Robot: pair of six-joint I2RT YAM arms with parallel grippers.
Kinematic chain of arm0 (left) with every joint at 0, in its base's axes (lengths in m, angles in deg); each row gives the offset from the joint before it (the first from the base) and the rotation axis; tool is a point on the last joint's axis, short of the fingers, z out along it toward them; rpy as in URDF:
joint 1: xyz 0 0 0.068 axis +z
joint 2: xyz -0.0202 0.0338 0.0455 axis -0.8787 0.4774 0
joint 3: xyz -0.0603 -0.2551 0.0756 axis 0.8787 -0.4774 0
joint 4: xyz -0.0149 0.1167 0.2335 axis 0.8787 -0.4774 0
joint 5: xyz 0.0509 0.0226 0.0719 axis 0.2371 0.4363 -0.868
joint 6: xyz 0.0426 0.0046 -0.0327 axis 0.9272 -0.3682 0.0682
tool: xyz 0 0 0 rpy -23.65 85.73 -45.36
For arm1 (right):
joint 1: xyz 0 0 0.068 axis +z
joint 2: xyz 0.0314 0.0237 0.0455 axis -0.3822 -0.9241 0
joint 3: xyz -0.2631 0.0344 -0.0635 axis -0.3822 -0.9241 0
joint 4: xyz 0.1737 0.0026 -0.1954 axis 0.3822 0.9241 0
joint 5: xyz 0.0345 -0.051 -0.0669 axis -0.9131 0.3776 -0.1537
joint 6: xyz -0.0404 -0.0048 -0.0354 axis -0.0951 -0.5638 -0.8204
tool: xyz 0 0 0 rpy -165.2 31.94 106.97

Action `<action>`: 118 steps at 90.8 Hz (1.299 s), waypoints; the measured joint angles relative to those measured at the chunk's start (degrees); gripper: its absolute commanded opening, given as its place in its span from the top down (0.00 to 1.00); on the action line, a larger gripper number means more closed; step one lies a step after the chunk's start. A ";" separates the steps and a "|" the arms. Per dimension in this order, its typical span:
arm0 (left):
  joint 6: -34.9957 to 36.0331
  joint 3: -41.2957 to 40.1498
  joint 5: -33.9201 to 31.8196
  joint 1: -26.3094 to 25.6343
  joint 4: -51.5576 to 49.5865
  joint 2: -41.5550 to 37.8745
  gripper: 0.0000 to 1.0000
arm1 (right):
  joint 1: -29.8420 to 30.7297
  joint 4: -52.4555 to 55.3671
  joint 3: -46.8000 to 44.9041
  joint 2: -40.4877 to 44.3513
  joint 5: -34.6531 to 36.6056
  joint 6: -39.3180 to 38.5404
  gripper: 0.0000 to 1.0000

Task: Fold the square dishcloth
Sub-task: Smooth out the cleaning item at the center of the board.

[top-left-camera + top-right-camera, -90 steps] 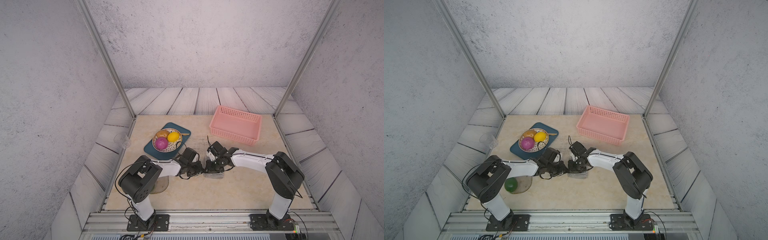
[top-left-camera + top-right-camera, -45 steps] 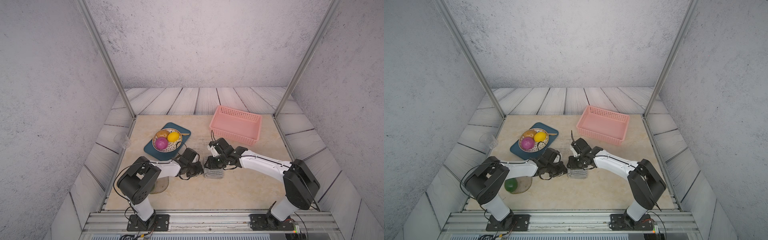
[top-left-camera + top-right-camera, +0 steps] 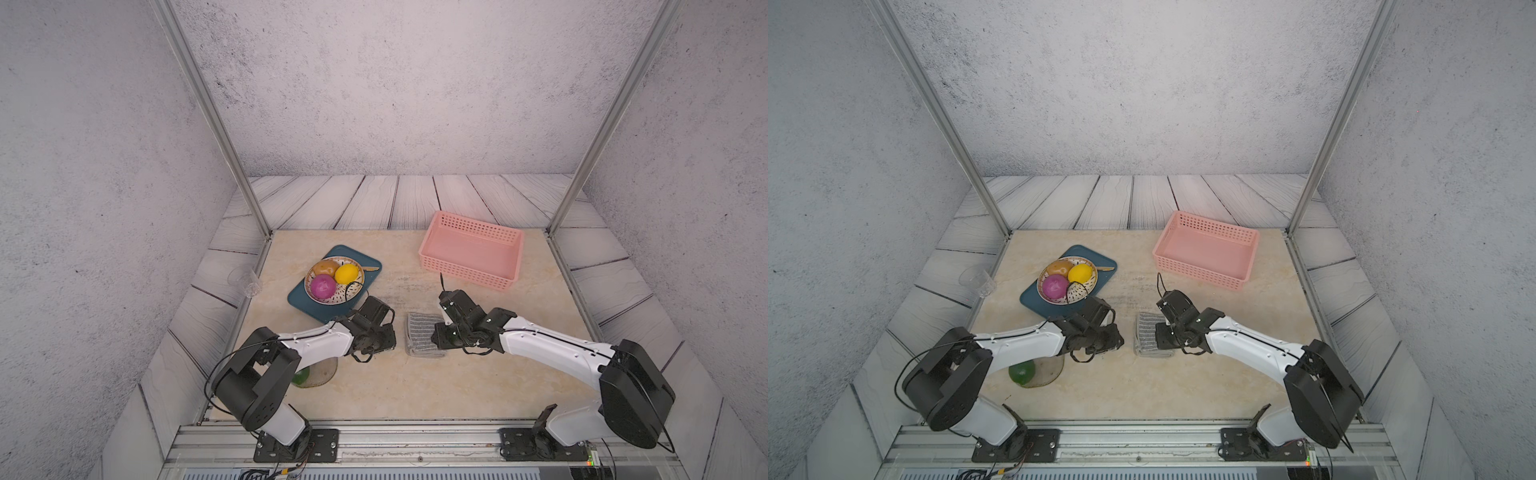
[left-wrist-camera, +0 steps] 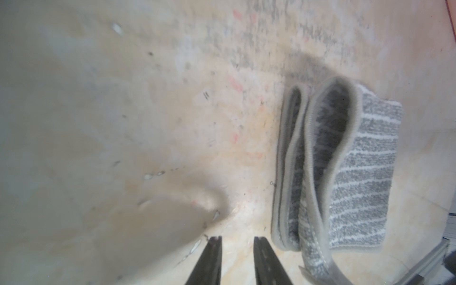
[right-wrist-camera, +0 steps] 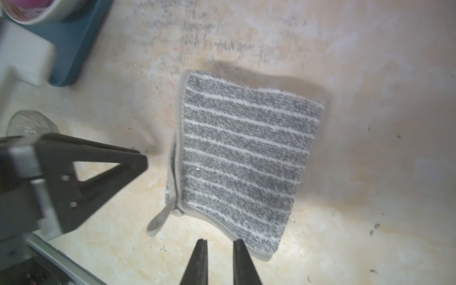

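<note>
Near the centre of the table, the square dishcloth lies folded into a small layered stack. Left gripper at its nine o'clock and right gripper at three o'clock are slightly parted, holding nothing. Folding looks done, though upper layers gape.

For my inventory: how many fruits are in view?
4. In the bowl: a brown fruit, a yellow fruit, a purple fruit. A green fruit lies in the clear dish under the left arm; that arm may hide more.

Dishcloth before basket, perhaps under right pincer
</note>
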 measured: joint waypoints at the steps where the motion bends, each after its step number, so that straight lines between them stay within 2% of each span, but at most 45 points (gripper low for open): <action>1: 0.37 0.20 -0.39 -0.15 -0.46 -0.37 0.71 | 0.00 0.04 -0.17 0.00 0.02 0.07 0.83; 18: 7.10 5.27 -4.90 -3.98 -3.13 -5.31 0.72 | 0.00 0.07 -1.81 0.00 0.04 1.07 0.83; 37: 12.11 8.28 -1.92 -6.60 -0.48 -4.33 0.72 | 0.00 -0.15 -2.93 0.00 0.90 2.32 0.85; 79: 14.19 8.55 8.17 -6.67 3.02 3.74 0.72 | 0.00 -2.10 -4.04 -0.46 2.38 4.63 0.85; 118: 16.41 8.52 5.33 -5.51 2.99 9.40 0.75 | 0.00 -5.81 -7.26 -3.89 1.88 5.86 0.86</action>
